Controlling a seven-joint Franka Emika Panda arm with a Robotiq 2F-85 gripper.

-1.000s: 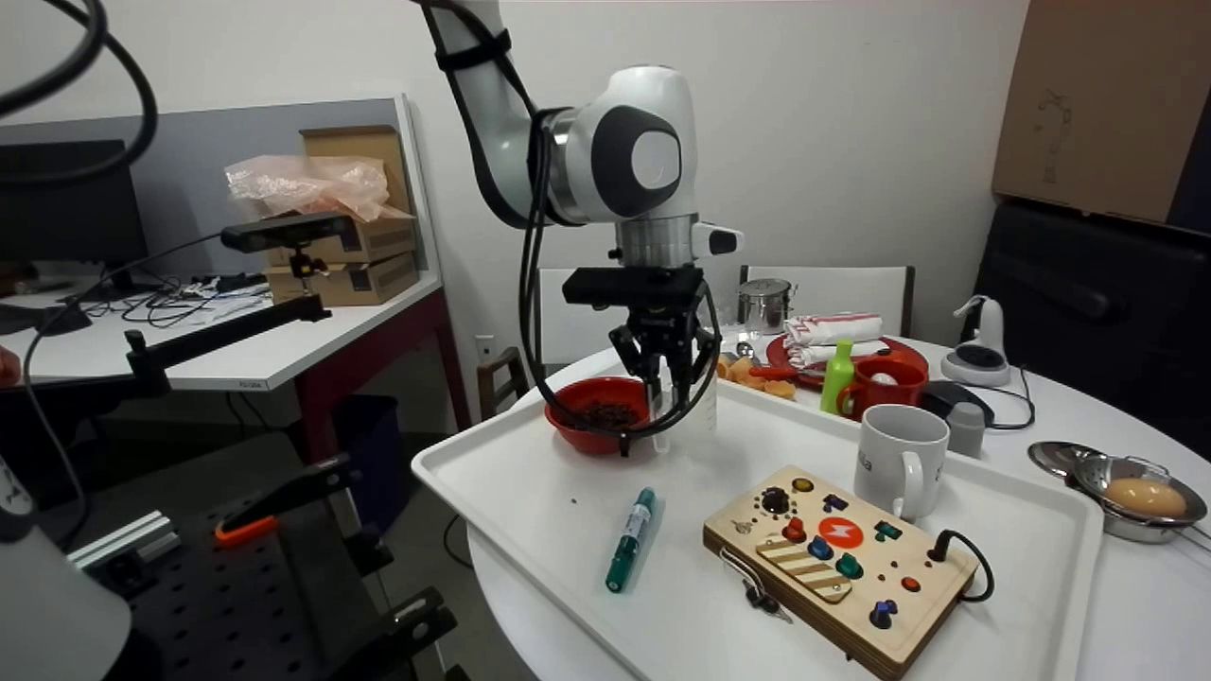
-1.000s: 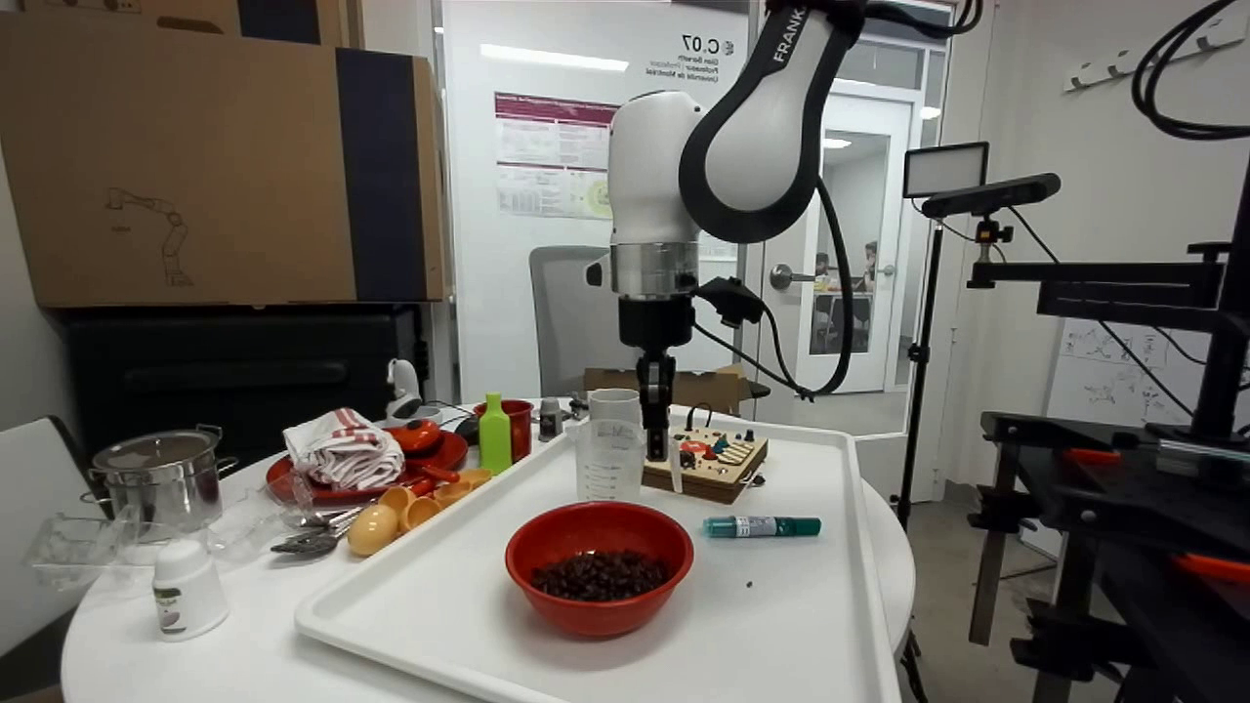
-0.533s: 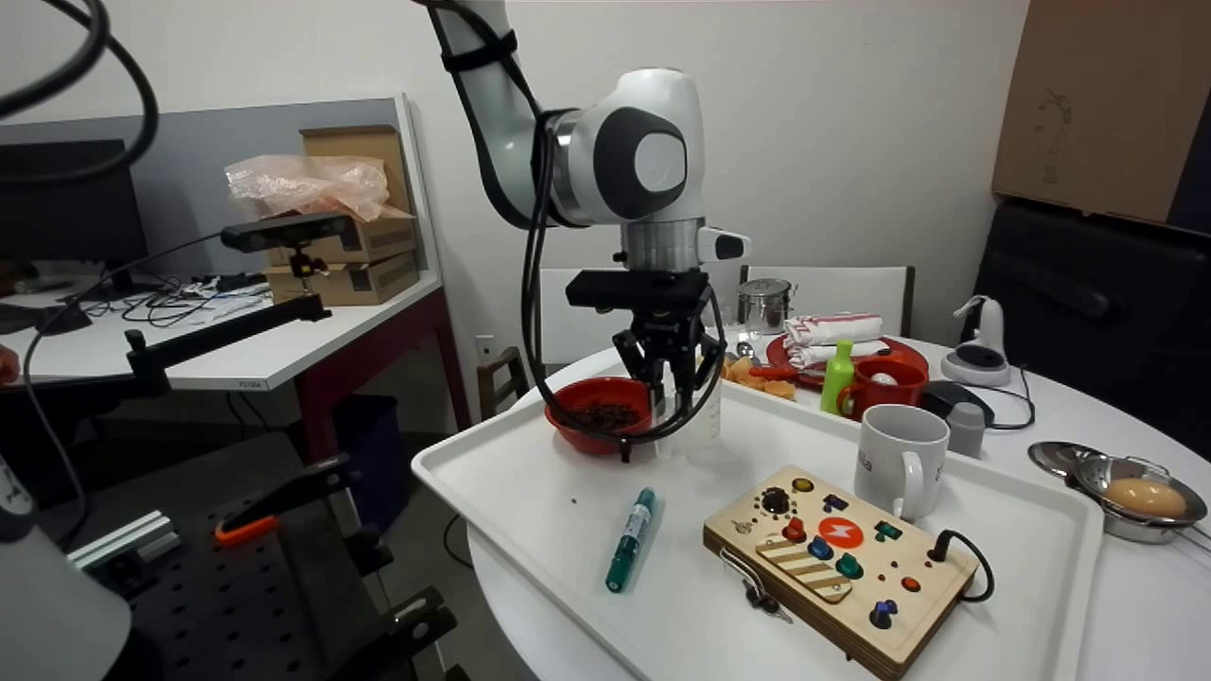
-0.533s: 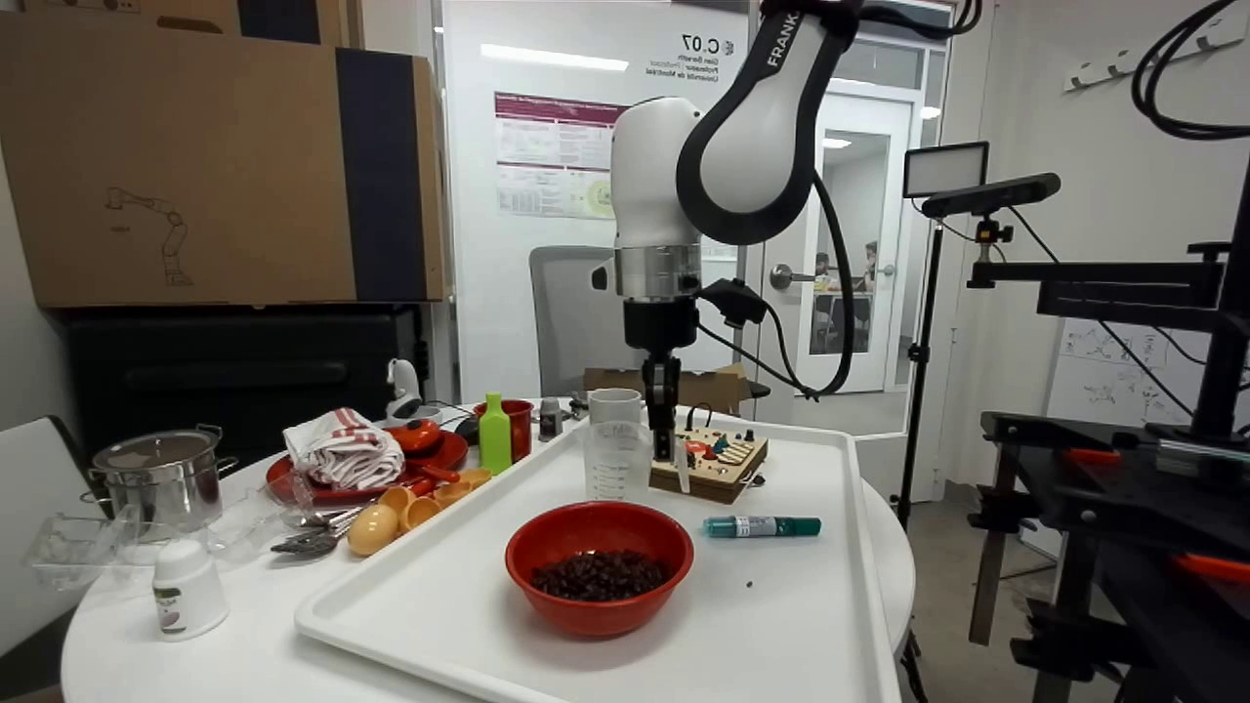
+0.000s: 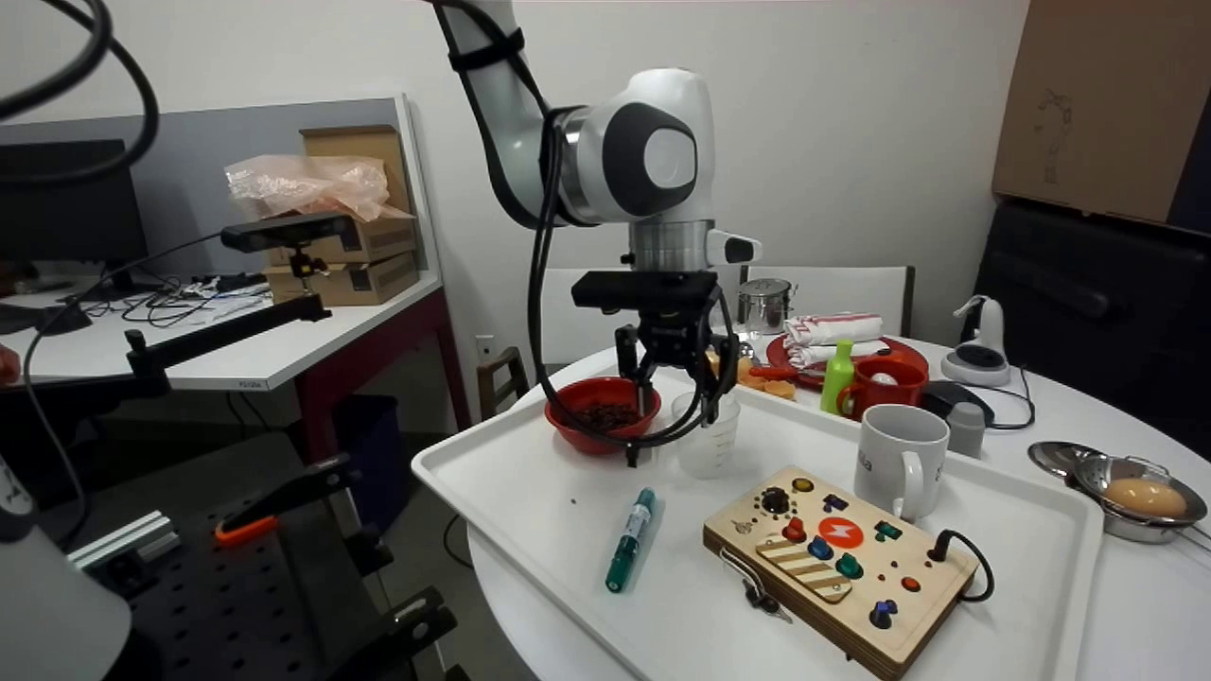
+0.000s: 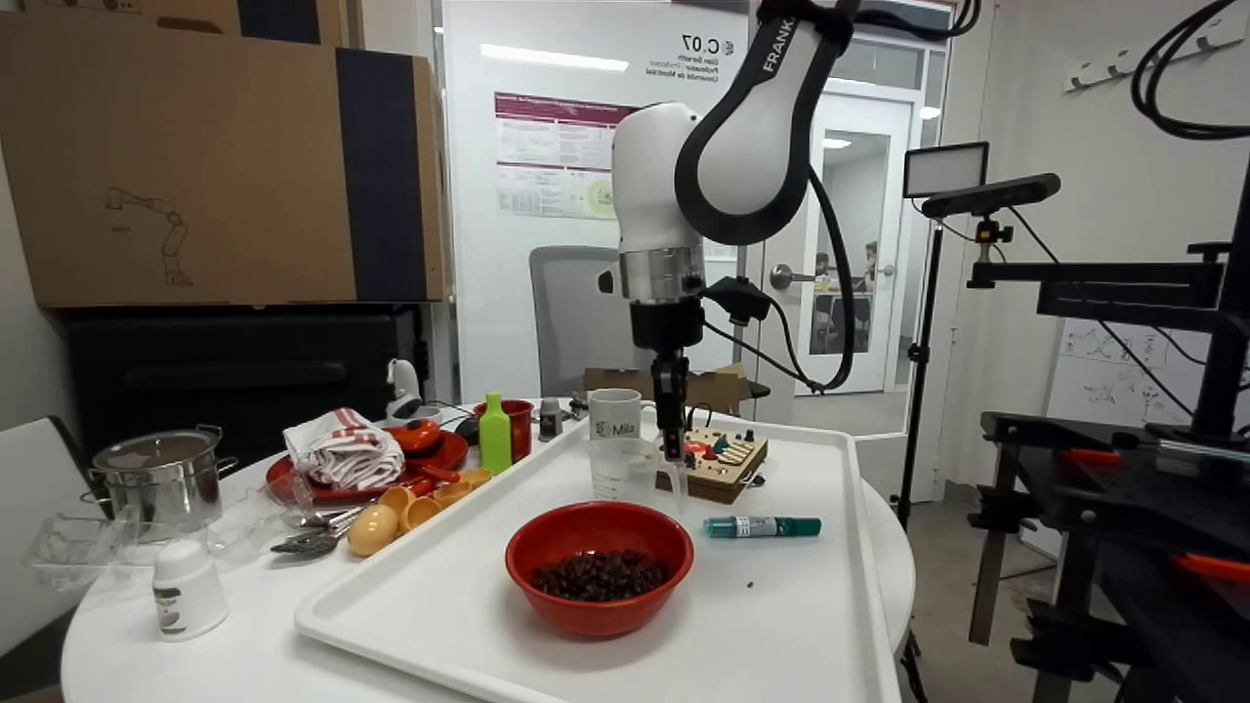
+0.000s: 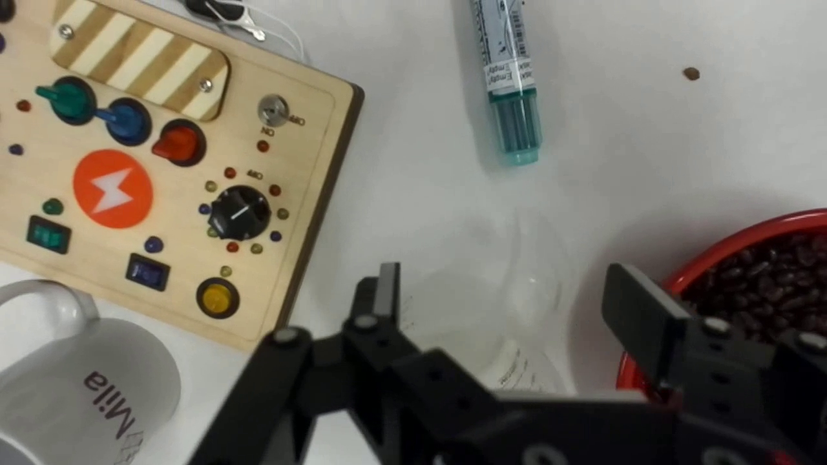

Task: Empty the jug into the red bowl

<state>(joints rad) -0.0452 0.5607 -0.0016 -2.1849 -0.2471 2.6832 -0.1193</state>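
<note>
A clear plastic measuring jug (image 6: 617, 476) stands upright on the white tray, its handle (image 6: 681, 478) on the side nearest my gripper. It is see-through, and no contents show in it. Beside it sits the red bowl (image 6: 598, 618), holding a heap of dark beans (image 6: 601, 576). My gripper (image 7: 502, 284) is over the jug with fingers (image 7: 639, 310) spread wide. The handle lies between them in the wrist view, apart from both pads. One finger overlaps the bowl's rim (image 7: 775, 227) there. In an exterior view the gripper (image 5: 677, 405) and its cable partly hide the jug (image 5: 708, 454).
On the tray (image 5: 530, 530) lie a green marker (image 5: 629, 544), a wooden switch panel (image 5: 842, 567) and a white mug (image 5: 885, 463). A stray bean (image 7: 691, 73) rests near the bowl. Beyond the tray's rim are a green bottle (image 6: 495, 439) and wooden eggs (image 6: 373, 530).
My gripper has opened and let go of the jug's handle. Jug and gripper have shifted slightly away from the bowl, and the jug has come down. The bowl has not moved.
</note>
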